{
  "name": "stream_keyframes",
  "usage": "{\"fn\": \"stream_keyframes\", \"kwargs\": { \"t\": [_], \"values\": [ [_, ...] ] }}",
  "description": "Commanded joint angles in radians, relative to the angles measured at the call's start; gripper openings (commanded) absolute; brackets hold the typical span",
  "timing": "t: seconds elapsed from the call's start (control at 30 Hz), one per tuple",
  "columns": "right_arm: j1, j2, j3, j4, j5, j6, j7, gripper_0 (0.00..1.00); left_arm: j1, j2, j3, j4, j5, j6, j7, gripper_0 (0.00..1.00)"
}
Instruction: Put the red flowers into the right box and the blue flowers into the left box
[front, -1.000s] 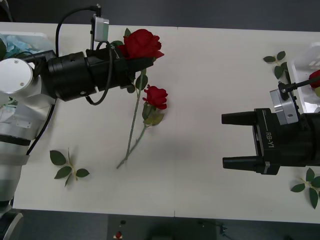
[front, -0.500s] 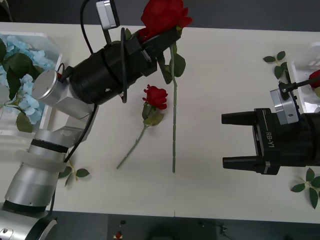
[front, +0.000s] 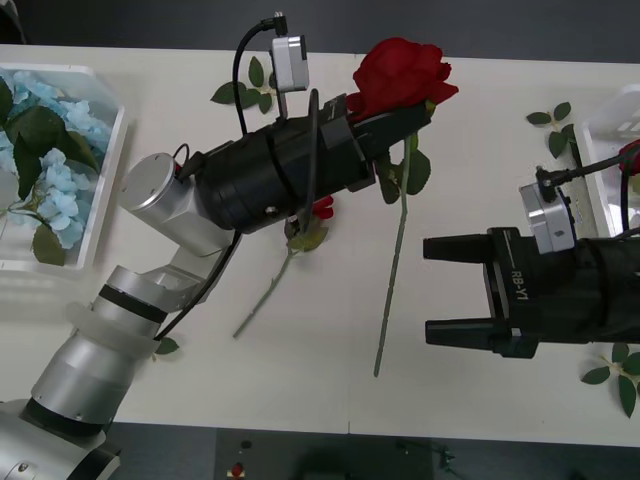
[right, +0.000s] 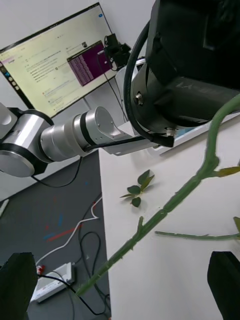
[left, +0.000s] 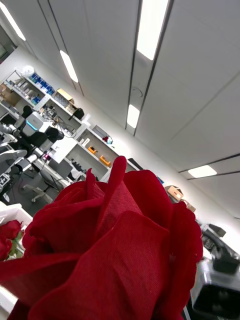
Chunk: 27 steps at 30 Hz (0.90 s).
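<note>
While we look down from the front, our left claw (front: 405, 118) is clamped on a red rose (front: 400, 72) raised near the worktop's (front: 480, 180) far edge, stem hanging toward the near edge; our right claw (front: 450, 290), spread wide and empty, reads "RB-Y1" and sits nearer the right box (front: 612, 130). Our right wrist view shows that stem (right: 165, 210) slanting between its fingers (right: 17, 285). Our left wrist view shows the bloom (left: 105, 250) close.

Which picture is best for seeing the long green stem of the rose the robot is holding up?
The front view: the whole stem hangs from the left gripper. The right wrist view shows part of it close up; the left wrist view shows the bloom.
</note>
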Motion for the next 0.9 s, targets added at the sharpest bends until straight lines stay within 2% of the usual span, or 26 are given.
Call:
{"fn": "stream_keyframes", "kwargs": {
  "t": [0.03,0.17,0.53,0.57,0.6,0.63,0.9],
  "values": [
    [-0.044,-0.026,0.061,-0.017,-0.02,-0.039,-0.101,1.0,-0.06,-0.029,-0.044,-0.017,0.037,-0.059,-0.025,0.0],
    [-0.074,-0.013,0.116,-0.017,-0.025,-0.097,-0.113,1.0,-0.072,-0.044,-0.063,-0.011,0.028,-0.1,-0.023,0.0],
    [-0.133,0.016,0.222,-0.016,-0.026,-0.217,-0.144,1.0,-0.077,-0.046,-0.063,0.014,0.018,-0.1,-0.02,0.0],
    [-0.136,0.02,0.225,-0.016,-0.026,-0.223,-0.146,0.81,-0.077,-0.044,-0.063,0.014,0.018,-0.1,-0.019,0.0],
    [-0.136,0.023,0.227,-0.016,-0.026,-0.222,-0.152,0.24,-0.077,-0.043,-0.063,0.014,0.018,-0.1,-0.019,0.0],
    [-0.137,0.023,0.227,-0.013,-0.026,-0.225,-0.164,0.0,-0.077,-0.041,-0.063,0.014,0.018,-0.1,-0.019,0.0],
    [-0.146,0.026,0.227,-0.011,-0.029,-0.223,-0.179,0.0,-0.075,-0.036,-0.063,0.014,0.018,-0.103,-0.019,0.0]
  ]
}}
